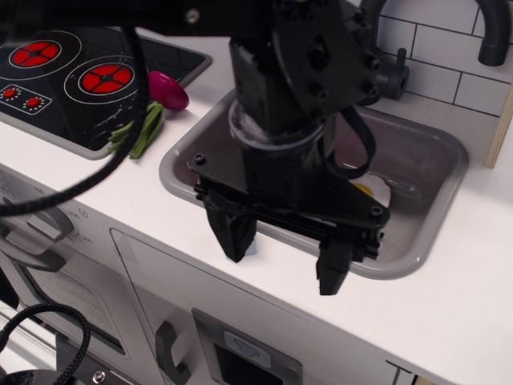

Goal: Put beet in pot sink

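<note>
The beet [167, 90] lies on the white counter left of the sink, its magenta bulb against the stove's edge and its green leaves [141, 131] pointing toward the front. The grey sink [417, 241] is set into the counter at the middle right. My black gripper [284, 269] hangs open and empty over the sink's front rim, well to the right of the beet. The gripper and arm cover most of the basin. The pot is hidden or out of view.
A black stove top [72, 80] with red burners sits at the left. A black faucet [489, 32] stands behind the sink. A yellow and white object [367, 192] shows in the basin. A small pale blue thing [252, 248] peeks beside the left finger.
</note>
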`<state>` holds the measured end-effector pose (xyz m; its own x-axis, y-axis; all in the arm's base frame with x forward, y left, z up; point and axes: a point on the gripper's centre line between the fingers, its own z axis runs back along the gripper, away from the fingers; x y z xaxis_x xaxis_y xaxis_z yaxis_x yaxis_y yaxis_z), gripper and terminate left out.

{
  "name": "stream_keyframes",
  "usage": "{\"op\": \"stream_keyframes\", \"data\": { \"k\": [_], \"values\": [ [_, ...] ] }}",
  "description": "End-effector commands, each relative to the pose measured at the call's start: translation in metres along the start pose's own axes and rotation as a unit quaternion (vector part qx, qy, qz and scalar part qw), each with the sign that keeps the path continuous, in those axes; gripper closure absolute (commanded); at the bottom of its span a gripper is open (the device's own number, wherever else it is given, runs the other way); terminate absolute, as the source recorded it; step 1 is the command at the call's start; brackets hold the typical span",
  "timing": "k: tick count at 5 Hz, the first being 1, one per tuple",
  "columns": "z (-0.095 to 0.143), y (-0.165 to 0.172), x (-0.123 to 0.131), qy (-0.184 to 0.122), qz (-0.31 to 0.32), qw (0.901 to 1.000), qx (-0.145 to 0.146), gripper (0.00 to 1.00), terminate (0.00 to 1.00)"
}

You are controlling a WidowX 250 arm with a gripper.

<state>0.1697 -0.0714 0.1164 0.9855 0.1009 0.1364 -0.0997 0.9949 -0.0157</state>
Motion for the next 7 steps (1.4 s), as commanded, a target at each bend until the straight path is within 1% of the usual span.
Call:
{"op": "stream_keyframes", "data": {
  "k": [1,2,3,4,5,6,7],
  "values": [
    [0.000,0.000,0.000,0.000,0.000,1.0000,0.000,0.00,0.00],
    [0.005,0.024,0.037,-0.033,0.039,0.9987,0.007,0.00,0.00],
    [0.017,0.058,0.072,-0.046,0.069,0.9966,-0.005,0.00,0.00],
    [0.014,0.086,0.098,-0.071,0.080,0.9942,0.005,0.00,0.00],
    [0.008,0.124,0.113,-0.110,0.077,0.9903,0.038,0.00,0.00],
    [-0.003,0.156,0.123,-0.104,0.079,0.9902,0.050,0.00,0.00],
    [-0.014,0.183,0.136,-0.097,0.082,0.9894,0.070,0.00,0.00]
  ]
}}
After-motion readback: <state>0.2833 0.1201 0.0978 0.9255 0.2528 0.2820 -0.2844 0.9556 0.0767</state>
